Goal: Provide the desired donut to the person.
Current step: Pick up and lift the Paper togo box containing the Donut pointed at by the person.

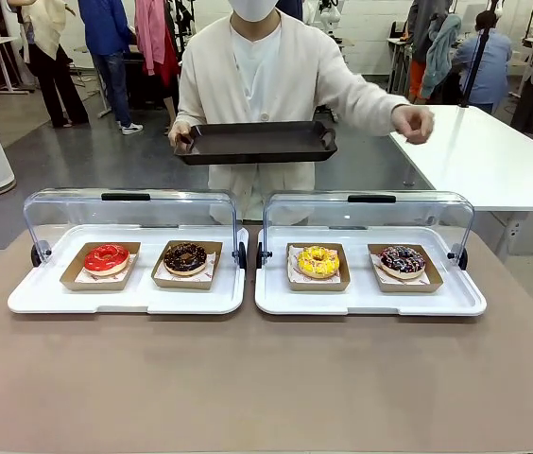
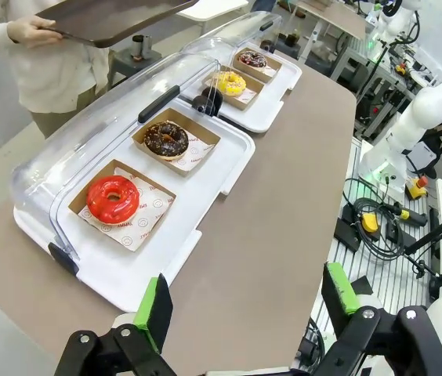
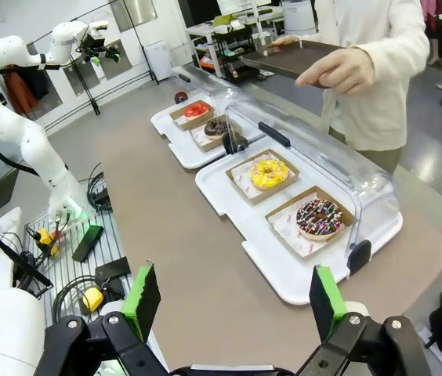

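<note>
- Nothing is delivered yet — the red donut and chocolate donut sit in the left case. The yellow donut and sprinkled donut sit in the right case, lids raised.
- The person waits at the far side with an empty dark tray. Their free hand reaches toward the robot's right end, so you're likely after the sprinkled donut.
- The left gripper and right gripper both stand wide apart, holding and touching nothing — well short of the cases.
</note>
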`<state>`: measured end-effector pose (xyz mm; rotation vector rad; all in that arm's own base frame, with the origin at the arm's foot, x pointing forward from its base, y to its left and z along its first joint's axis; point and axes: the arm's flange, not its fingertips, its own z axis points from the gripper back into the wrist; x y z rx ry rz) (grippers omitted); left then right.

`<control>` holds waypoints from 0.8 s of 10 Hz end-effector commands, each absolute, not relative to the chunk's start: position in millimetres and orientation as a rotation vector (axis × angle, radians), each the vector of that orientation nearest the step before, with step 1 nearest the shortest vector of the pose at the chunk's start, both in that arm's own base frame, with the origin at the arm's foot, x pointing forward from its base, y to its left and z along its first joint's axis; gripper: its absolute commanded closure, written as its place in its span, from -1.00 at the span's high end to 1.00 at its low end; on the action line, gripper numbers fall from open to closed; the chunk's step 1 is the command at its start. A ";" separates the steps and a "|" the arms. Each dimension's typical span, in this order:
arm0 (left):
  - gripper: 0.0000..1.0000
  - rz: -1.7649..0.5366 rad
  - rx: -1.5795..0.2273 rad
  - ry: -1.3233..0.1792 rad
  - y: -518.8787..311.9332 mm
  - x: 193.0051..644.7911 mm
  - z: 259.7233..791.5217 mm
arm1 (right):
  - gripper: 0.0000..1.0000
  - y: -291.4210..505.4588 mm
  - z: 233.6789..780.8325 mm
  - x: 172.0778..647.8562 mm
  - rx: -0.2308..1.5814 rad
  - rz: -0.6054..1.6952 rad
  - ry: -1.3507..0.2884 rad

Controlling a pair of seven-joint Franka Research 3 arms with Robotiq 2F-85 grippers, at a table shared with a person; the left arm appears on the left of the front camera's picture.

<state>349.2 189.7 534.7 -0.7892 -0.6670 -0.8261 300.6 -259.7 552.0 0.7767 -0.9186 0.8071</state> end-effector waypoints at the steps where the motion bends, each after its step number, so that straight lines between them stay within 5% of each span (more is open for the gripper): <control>1: 1.00 -0.831 -0.799 -0.680 190.1 349.9 536.0 | 1.00 -261.0 551.4 302.8 0.787 0.818 -0.941; 8: 1.00 -0.831 -0.799 -0.680 190.1 349.9 536.0 | 1.00 -261.0 551.4 302.8 0.787 0.818 -0.941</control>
